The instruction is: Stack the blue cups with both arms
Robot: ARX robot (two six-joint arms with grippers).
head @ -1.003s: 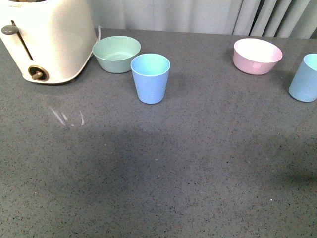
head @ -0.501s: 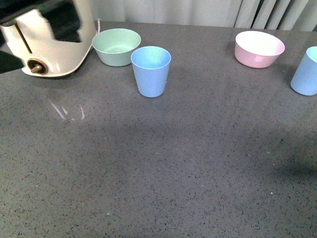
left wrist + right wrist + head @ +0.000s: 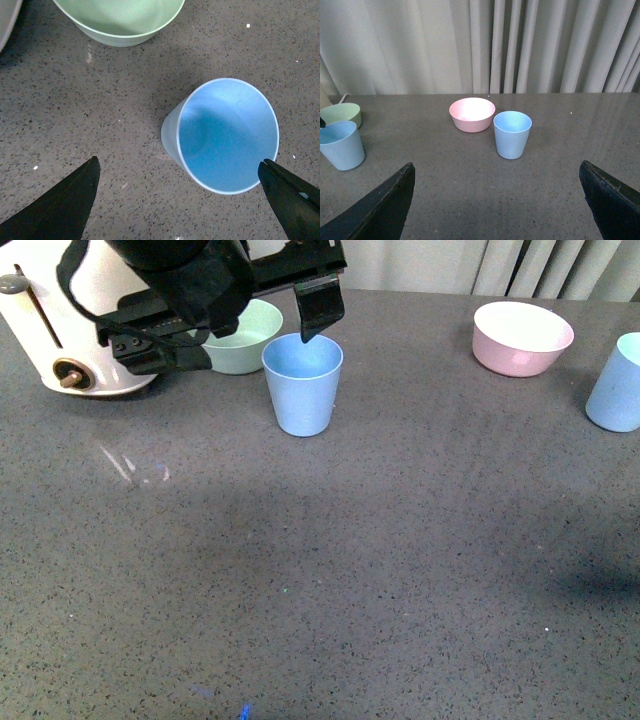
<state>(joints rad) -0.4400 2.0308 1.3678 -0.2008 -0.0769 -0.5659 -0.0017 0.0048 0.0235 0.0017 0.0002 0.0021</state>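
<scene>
Upright blue cup (image 3: 303, 390) sits on desk (image 3: 400, 570) just beside mint green bowl (image 3: 240, 335). The left claw (image 3: 177, 162) is spread wide over it (lining up a grasp, likely). The second blue cup (image 3: 615, 385) is well apart from that bowl, and the right claw (image 3: 496, 167) faces it, spread and empty.

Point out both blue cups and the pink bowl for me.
Left cup (image 3: 303, 398): front view, on its outer wall.
Right cup (image 3: 512, 141): right wrist view, on its outer wall.
Pink bowl (image 3: 521, 359): front view, on its outer wall below the rim.
</scene>
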